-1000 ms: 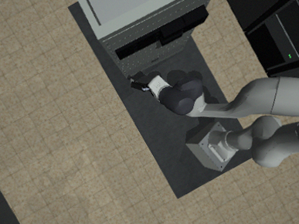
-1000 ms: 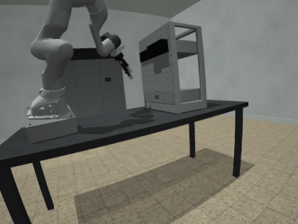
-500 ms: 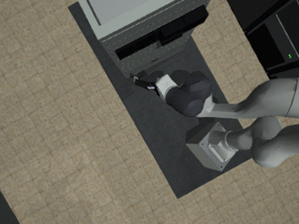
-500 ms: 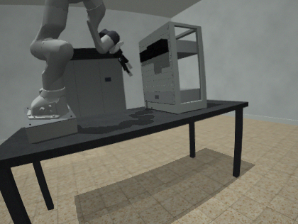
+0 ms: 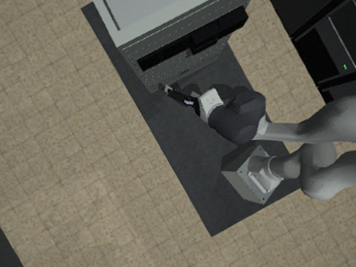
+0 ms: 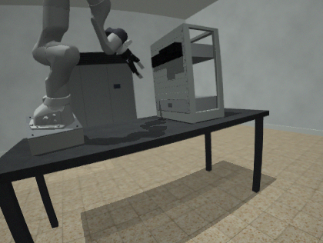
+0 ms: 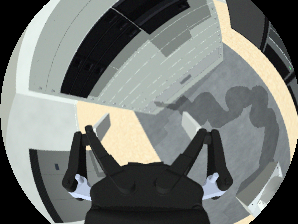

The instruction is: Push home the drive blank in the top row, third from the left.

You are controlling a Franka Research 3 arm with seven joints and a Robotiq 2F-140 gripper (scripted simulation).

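The grey rack [image 5: 130,34] [image 6: 200,77] stands on the dark table, with the storage chassis as a black band of drive blanks [image 5: 182,46] [image 6: 166,54] [image 7: 127,32] near the top of its front. From above, some blanks [image 5: 204,38] stand out further than their neighbours; I cannot tell the rows apart. My gripper [image 5: 173,90] [image 6: 140,71] [image 7: 146,119] is open and empty. It hangs in the air a short way in front of the rack, about level with the chassis and to its left side, touching nothing.
The robot base [image 5: 252,179] [image 6: 54,131] sits on a block at the table's [image 6: 161,134] near end. A dark cabinet [image 6: 104,92] stands behind the table, and another dark rack with green lights [image 5: 339,47] is to the right.
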